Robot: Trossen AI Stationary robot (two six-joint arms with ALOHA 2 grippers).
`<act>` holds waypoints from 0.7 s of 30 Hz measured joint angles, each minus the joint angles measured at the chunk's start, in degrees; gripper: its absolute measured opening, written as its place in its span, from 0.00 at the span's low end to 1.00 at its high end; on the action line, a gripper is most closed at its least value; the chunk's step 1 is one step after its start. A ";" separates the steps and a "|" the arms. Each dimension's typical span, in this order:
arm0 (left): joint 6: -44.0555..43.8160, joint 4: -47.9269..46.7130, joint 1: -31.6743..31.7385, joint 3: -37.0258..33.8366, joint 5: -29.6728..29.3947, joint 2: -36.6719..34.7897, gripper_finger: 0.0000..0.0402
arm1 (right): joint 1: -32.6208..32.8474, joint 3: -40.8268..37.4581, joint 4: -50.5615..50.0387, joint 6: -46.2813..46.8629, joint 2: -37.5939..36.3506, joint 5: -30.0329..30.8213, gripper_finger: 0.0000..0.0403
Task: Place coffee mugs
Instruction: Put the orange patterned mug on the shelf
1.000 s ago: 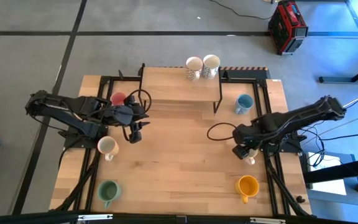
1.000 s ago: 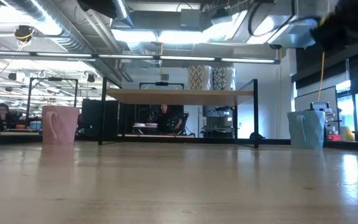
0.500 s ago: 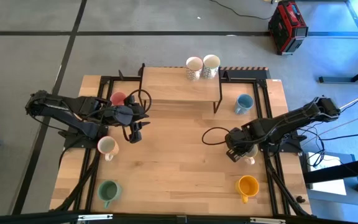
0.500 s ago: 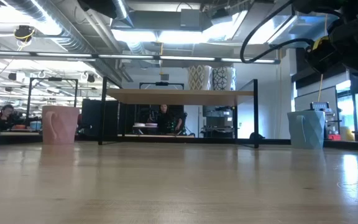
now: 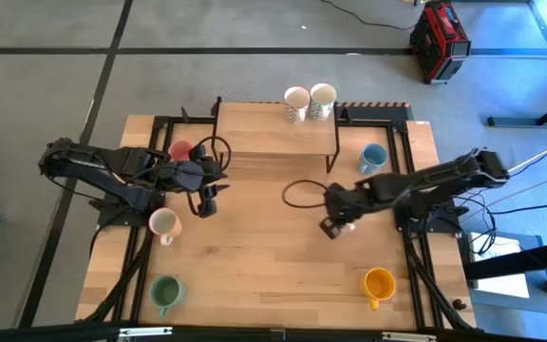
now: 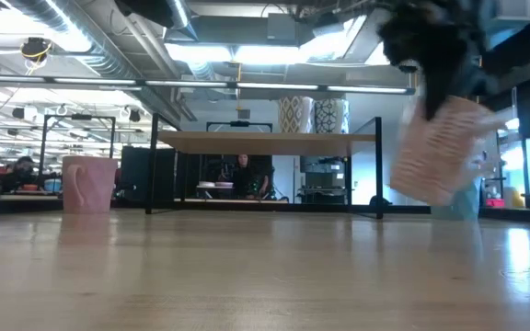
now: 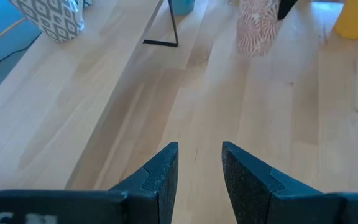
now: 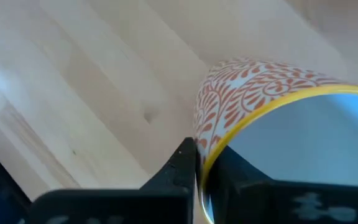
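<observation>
My right gripper (image 5: 333, 226) is shut on a cream mug with an orange leaf pattern (image 6: 440, 152), just right of the table's middle. The mug also shows in the left wrist view (image 7: 258, 28). My left gripper (image 5: 207, 204) hovers open at the left, holding nothing. Two patterned mugs (image 5: 310, 101) stand on the raised wooden shelf (image 5: 273, 133). On the table stand a pink mug (image 5: 180, 150), a light blue mug (image 5: 372, 159), a cream mug (image 5: 164, 225), a green mug (image 5: 166, 293) and an orange-yellow mug (image 5: 379, 284). My right gripper pinches the patterned mug's yellow rim (image 8: 211, 149), one finger outside the wall (image 8: 180, 167) and one inside the blue hollow. The fingers come from above. The mug hangs below them, tilted and lifted clear of the table.
The shelf's black legs (image 5: 331, 157) stand on the far half of the table, close to the held mug. Black frame rails (image 5: 150, 256) run along both side edges. Bare wood (image 5: 264, 266) lies across the middle and near part.
My right gripper has gone from the table's right side toward its middle, carrying the patterned mug. The mug stood on the table at the right before; now it is lifted clear and tilted.
</observation>
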 joint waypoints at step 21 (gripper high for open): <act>-1.87 0.48 -1.89 0.00 0.22 0.05 0.29 | -9.34 30.61 -9.49 -26.00 32.21 -6.59 0.02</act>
